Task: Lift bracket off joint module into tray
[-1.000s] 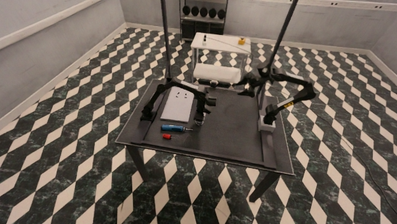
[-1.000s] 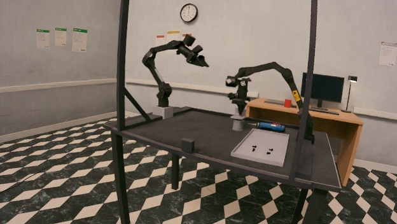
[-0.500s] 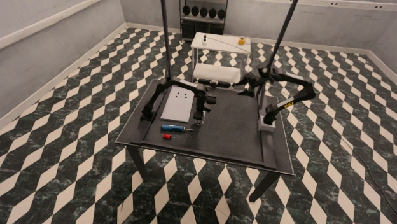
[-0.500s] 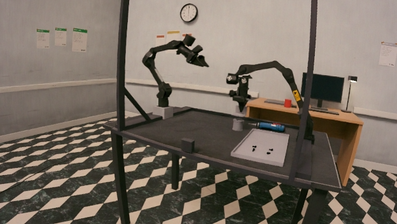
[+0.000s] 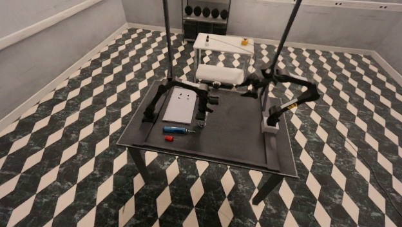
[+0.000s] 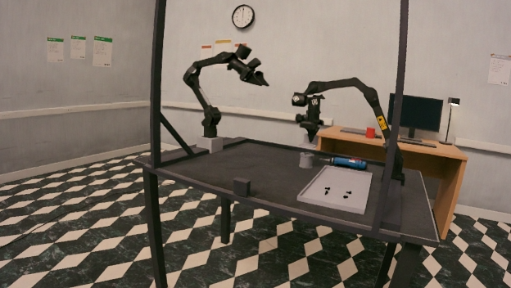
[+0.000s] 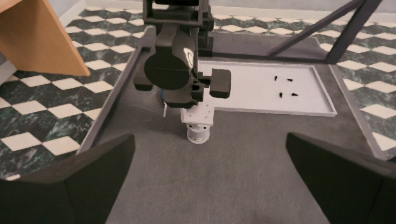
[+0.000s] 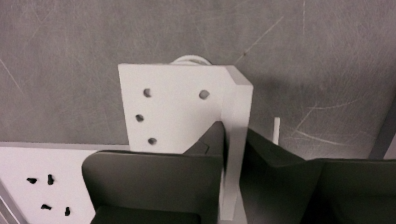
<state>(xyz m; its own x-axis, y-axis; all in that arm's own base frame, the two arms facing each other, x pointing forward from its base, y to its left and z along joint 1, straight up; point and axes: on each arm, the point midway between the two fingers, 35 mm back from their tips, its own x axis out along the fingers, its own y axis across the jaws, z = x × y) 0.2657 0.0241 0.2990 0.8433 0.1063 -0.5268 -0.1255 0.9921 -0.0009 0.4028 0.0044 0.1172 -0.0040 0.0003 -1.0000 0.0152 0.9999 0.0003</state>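
The white L-shaped bracket [image 8: 185,110] is lifted just off the grey cylindrical joint module [image 7: 198,132] [image 6: 305,159], which stands upright on the dark table. My right gripper [image 8: 226,128] comes down from above and is shut on the bracket's upright flange; it also shows in the top view [image 5: 201,120] and in the left wrist view [image 7: 172,75]. The flat grey tray [image 5: 180,104] [image 6: 336,189] lies beside the module and holds a few small black screws. My left gripper [image 6: 260,79] is open and empty, raised high over the far side of the table.
A blue screwdriver [image 5: 175,129] and a small red part [image 5: 168,138] lie near the table's front edge, close to the module. A dark cube [image 6: 241,186] stands at another table edge. Frame posts [image 6: 153,82] rise at the table's sides.
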